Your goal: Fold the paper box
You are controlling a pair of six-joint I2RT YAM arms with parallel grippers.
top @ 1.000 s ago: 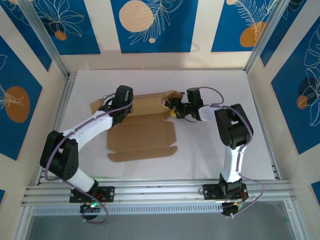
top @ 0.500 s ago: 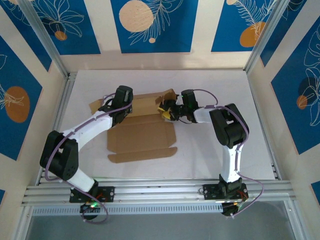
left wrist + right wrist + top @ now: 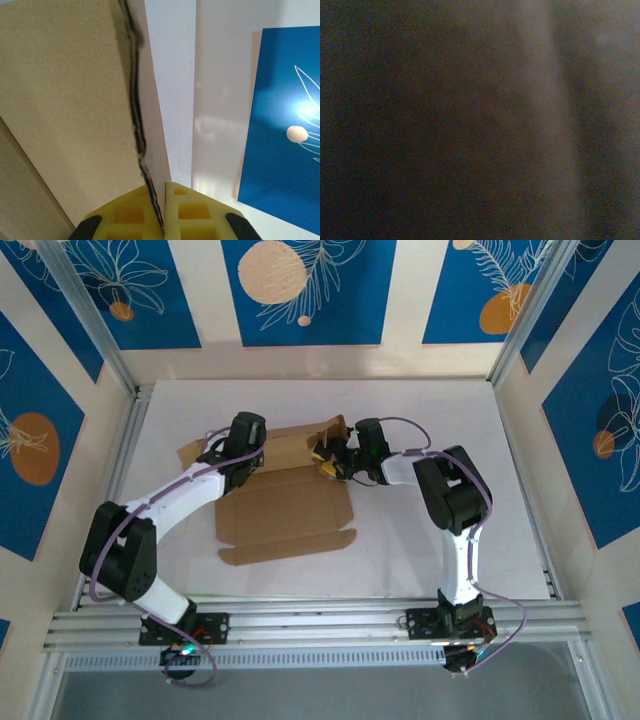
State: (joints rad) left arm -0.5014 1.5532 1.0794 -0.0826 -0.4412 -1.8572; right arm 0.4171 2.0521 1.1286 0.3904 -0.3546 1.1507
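On the white surface [image 3: 480, 410] our left fingers [image 3: 125, 220] pinch the paper box [image 3: 285, 510] at eleven o'clock; of the right fingers [image 3: 320, 453] we cannot tell.

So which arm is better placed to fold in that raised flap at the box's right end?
Right, probably. The right hand sits at that flap of the paper box, while the left hand is pinched shut on a cardboard edge.

Robotics laboratory test cell: a flat white desk [image 3: 420, 410] walled by silver aluminium-profile posts [image 3: 86, 320] and blue-and-cream printed backdrop panels [image 3: 350, 290] at top and sides; two white-and-black jointed robot arms [image 3: 190, 485] bolted to a slotted aluminium rail [image 3: 320, 620] along the bottom edge.
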